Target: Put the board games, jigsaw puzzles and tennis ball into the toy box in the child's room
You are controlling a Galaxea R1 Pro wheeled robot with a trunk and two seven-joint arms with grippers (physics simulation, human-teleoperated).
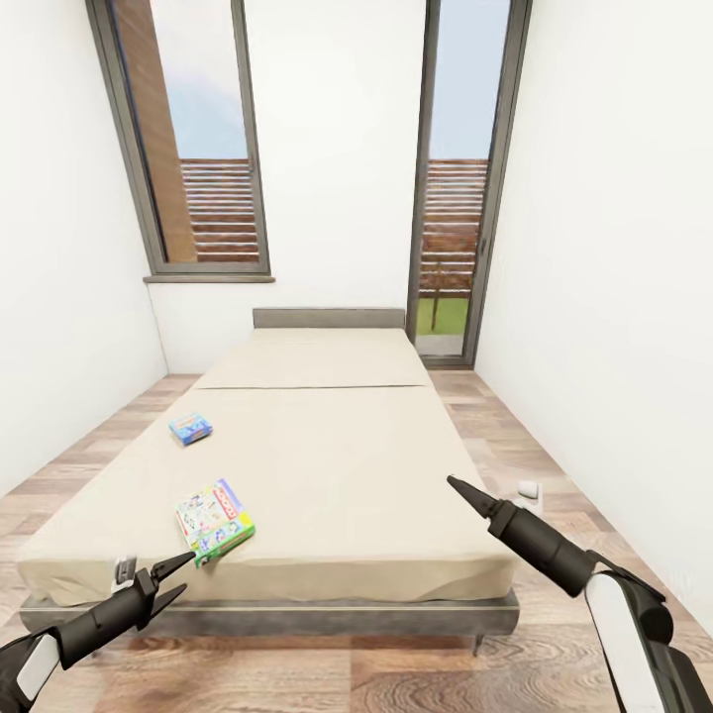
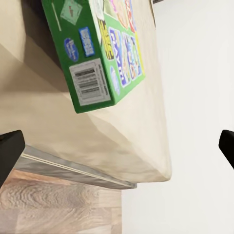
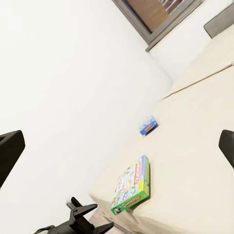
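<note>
**At the foot of the bed, nothing picked up yet**

The low wide bed with its beige cover and dark grey frame (image 1: pixel 327 465) is the landmark here. Two of the board games lie flat on it: the longer white-green printed box (image 1: pixel 215 521) near the foot edge on the robot's left side, and the small blue square box (image 1: pixel 190 428) farther up the cover toward the headboard, well apart from the first.

The black left gripper (image 1: pixel 176 580) hangs just off the bed's foot edge, near the white-green box but not touching it, its jaws spread and empty. The black right gripper (image 1: pixel 458 486) points over the bed's right side near the foot; from the head view its fingers look closed to a point, while the wrist view suggests them apart, so I cannot tell its state. It holds nothing.

By my reading the task is at an early stage: both bed games remain to be collected, and the white-green box seems the likely first pick.
</note>
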